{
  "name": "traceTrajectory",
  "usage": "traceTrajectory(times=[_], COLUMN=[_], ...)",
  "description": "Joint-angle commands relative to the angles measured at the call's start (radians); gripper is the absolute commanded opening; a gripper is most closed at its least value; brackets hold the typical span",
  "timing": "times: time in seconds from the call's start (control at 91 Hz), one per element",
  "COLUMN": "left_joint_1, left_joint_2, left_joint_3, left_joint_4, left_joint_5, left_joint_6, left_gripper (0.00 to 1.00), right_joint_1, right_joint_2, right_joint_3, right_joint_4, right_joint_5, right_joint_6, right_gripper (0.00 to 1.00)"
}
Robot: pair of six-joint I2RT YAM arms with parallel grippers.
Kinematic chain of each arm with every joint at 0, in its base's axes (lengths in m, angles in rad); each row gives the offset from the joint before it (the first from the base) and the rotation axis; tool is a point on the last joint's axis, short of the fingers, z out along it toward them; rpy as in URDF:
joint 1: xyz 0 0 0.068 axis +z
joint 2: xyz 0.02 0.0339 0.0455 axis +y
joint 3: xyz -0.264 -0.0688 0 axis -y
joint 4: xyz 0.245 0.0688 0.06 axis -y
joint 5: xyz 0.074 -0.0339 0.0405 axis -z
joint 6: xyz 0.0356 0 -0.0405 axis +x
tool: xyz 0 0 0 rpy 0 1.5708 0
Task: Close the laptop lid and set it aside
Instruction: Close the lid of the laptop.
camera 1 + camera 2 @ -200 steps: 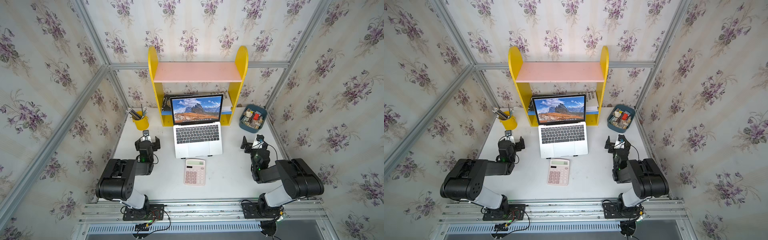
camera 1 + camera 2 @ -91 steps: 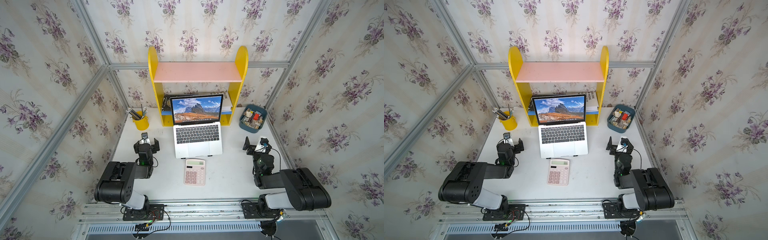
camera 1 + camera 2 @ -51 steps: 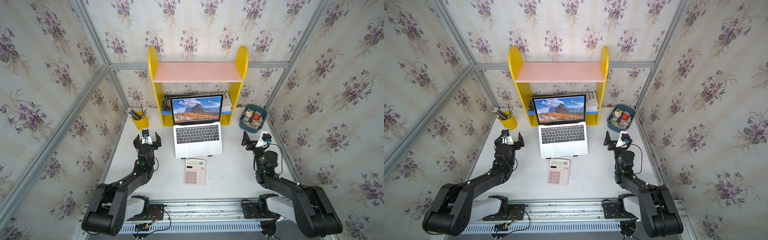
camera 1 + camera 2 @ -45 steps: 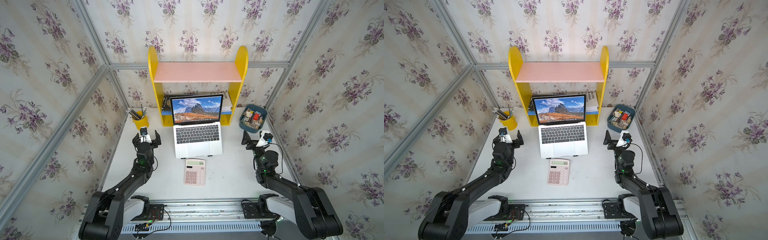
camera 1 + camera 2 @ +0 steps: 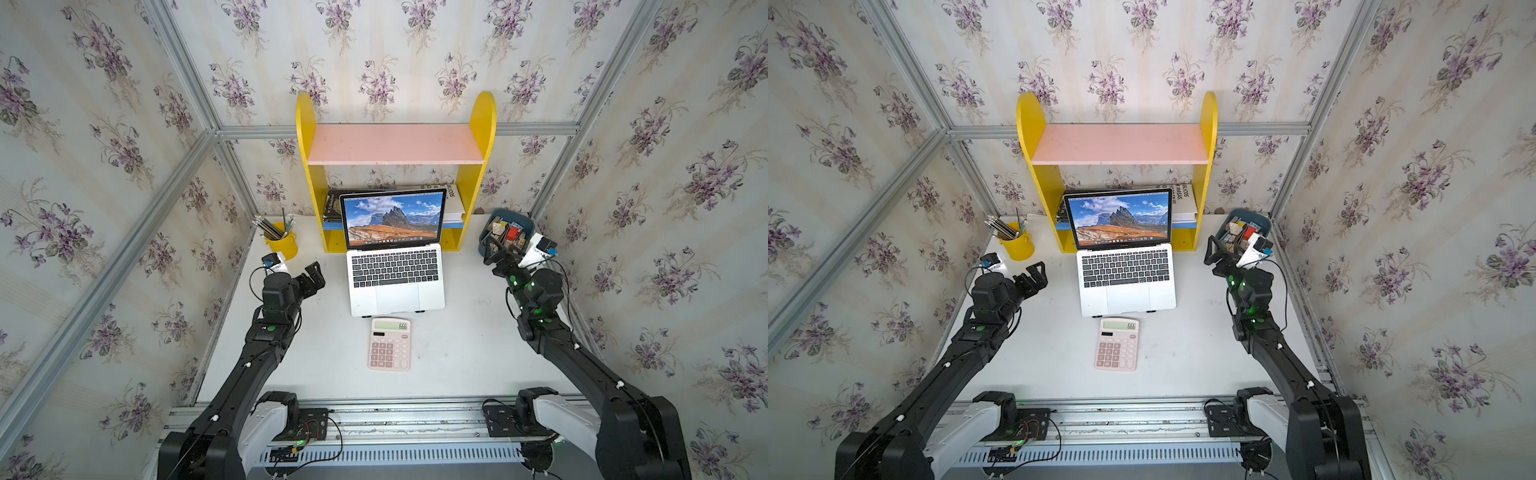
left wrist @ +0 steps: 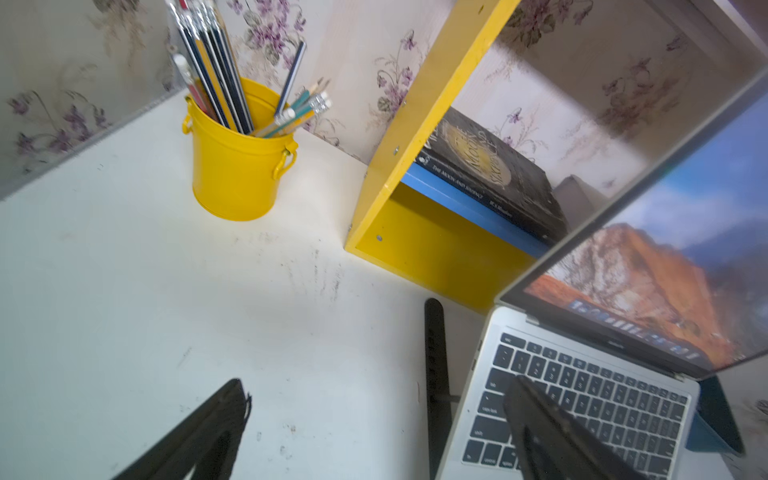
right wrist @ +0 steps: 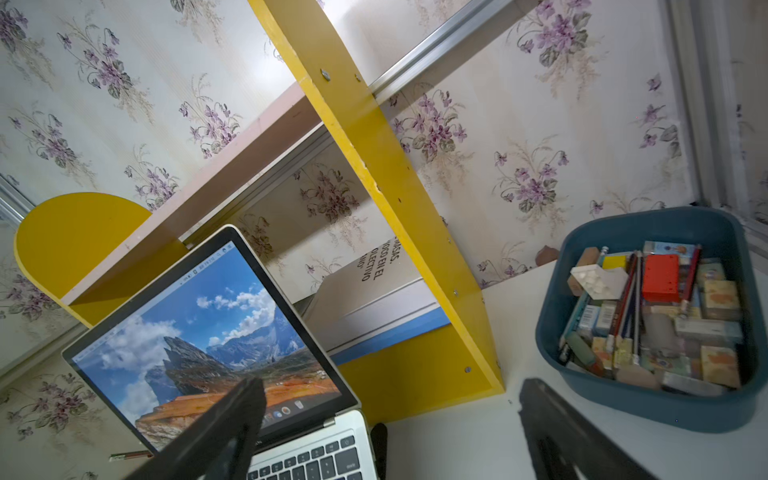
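Both arms have stretched forward from their folded rest. The left claw [image 5: 311, 277] and right claw [image 5: 500, 258], both spread and empty, now flank the laptop [image 5: 395, 277], whose lid [image 5: 393, 218] stands open mid-counter [image 5: 457, 353].

Both arms stretched out from folded: left claw [image 5: 309, 277] moved up toward 10 o'clock of the laptop [image 5: 395, 274], right claw [image 5: 500, 259] toward 2 o'clock (neither touching it).
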Motion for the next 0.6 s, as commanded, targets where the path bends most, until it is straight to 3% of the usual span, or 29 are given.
traceTrajectory(times=[0.0, 0.154, 0.593], left_joint_1=[-0.001, -0.002, -0.002], left_joint_2=[-0.012, -0.040, -0.126], left_joint_3=[-0.013, -0.032, -0.044], left_joint_4=[-0.024, -0.038, -0.078], left_joint_5=[0.131, 0.162, 0.197], left_joint_6=[-0.044, -0.047, -0.044], left_gripper=[0.99, 0.97, 0.93], right_joint_1=[0.041, 0.153, 0.290], right_joint_2=[0.061, 0.139, 0.371], right_joint_3=[0.146, 0.332, 0.840], right_joint_4=[-0.216, -0.351, -0.598], right_joint_5=[-0.084, -0.011, 0.023], right_joint_6=[-0.009, -0.139, -0.271], right_gripper=[1.00, 1.00, 1.00])
